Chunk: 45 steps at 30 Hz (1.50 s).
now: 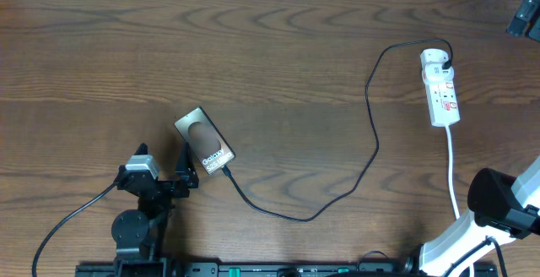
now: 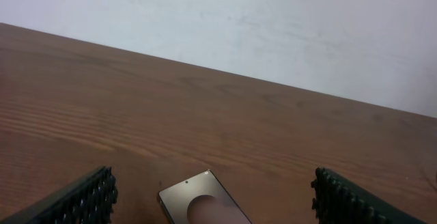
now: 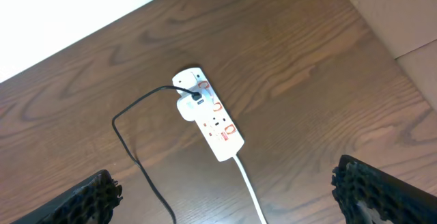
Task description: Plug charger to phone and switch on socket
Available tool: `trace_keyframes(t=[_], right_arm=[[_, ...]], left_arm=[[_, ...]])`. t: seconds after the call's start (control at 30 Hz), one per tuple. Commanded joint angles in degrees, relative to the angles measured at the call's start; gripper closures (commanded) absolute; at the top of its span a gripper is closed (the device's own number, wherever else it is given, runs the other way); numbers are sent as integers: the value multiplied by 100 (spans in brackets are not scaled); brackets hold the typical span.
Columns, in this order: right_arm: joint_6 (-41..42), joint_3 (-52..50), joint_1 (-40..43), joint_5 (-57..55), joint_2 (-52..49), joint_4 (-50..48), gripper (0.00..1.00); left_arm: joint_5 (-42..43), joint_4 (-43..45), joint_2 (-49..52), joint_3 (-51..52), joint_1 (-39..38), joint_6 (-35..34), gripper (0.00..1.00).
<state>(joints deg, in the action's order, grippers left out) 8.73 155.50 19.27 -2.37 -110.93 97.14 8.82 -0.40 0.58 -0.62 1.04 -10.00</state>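
Ribbed black fingers [image 2: 85,198] of the left end effector [image 2: 213,176] frame the left wrist view. They are spread wide and hold nothing. One phone [image 2: 203,202] lies between them on the tabletop [image 2: 205,101], with only its upper end showing.

In the right wrist view, the right end effector [image 3: 225,171] is also fully parted and empty. One socket [image 3: 208,118] lies ahead of it, with one charger [image 3: 133,149] plugged into its far end.

Only the overhead view shows the whole charger, running from the socket to the phone's near end, just ahead of the left end effector. I cannot tell whether its tip is seated.
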Motion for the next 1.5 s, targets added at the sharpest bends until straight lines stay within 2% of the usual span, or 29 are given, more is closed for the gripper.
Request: trace_keyframes(t=[0.0,0.5,0.63,0.73,0.87,0.9,1.03,1.2,1.3,1.43,1.47], right_arm=[[66,7,-17,-31,2,13,1],[4,-4,-17,-76,42,-11,1],[-142,-675,-28,-339,658,-584,1],[149,-1829,-157,-140,1528,-1419,1],[348,-4057,-627,201,2964,-3628,1],[348,-5018,-885,210,3536,-4594,1],[321,-7359,-1462,188,4903,-6916,1],[348,-9517,-1818,417,6100,-8684,1],[341,-11027,-1825,575,6907,-9877,1],[232,-12297,-1825,570,7532,-10872,1],[234,-12887,-1823,564,7825,-11320,1]], left_arm=[[96,-282,-31,39,28,118,11],[98,-282,-28,39,28,118,10],[98,-282,-31,39,28,120,11],[96,-282,-31,39,28,120,10],[96,-282,-31,39,28,118,10],[98,-282,-28,39,28,120,11],[96,-282,-28,39,28,120,11],[96,-282,-28,39,28,120,11],[96,-282,-31,39,28,120,11],[96,-282,-28,39,28,120,11],[96,-282,-28,39,28,118,11]])
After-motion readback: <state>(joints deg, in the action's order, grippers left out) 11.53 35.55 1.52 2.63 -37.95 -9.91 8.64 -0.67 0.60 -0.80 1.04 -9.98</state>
